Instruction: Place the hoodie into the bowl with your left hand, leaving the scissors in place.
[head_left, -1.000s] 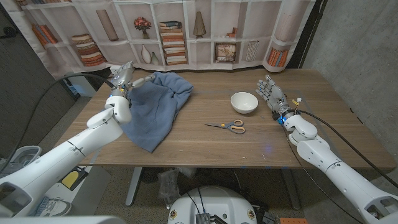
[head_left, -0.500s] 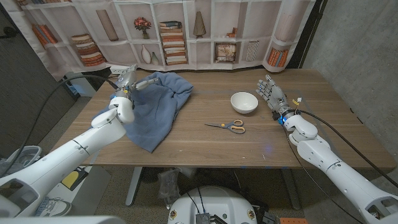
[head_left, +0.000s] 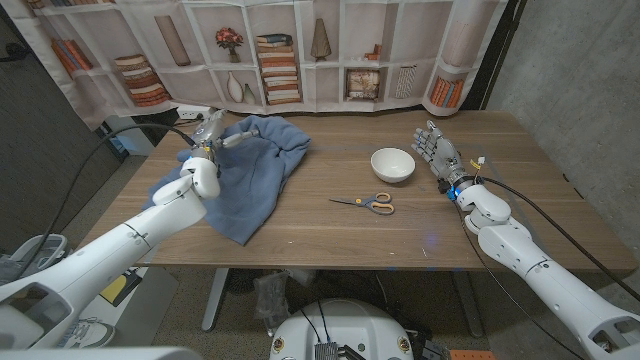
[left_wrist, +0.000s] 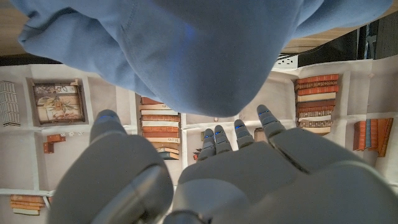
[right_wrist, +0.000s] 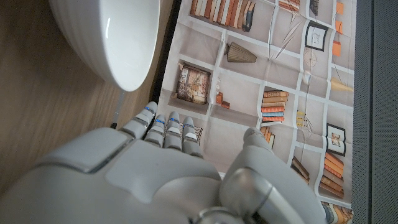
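The blue hoodie (head_left: 250, 170), spread limp on the table's (head_left: 400, 235) left part, looks soft and light, best gathered at a bunched fold by the open, empty left robot hand (head_left: 207, 131).

The table (head_left: 400, 235) holds one blue hoodie (head_left: 250, 175) at the left of the frame, one white bowl (head_left: 392, 164) right of center, and one pair of scissors (head_left: 365, 203) just below the bowl. Two robot hands show: the left hand (head_left: 208, 135) and the right hand (head_left: 435, 150).
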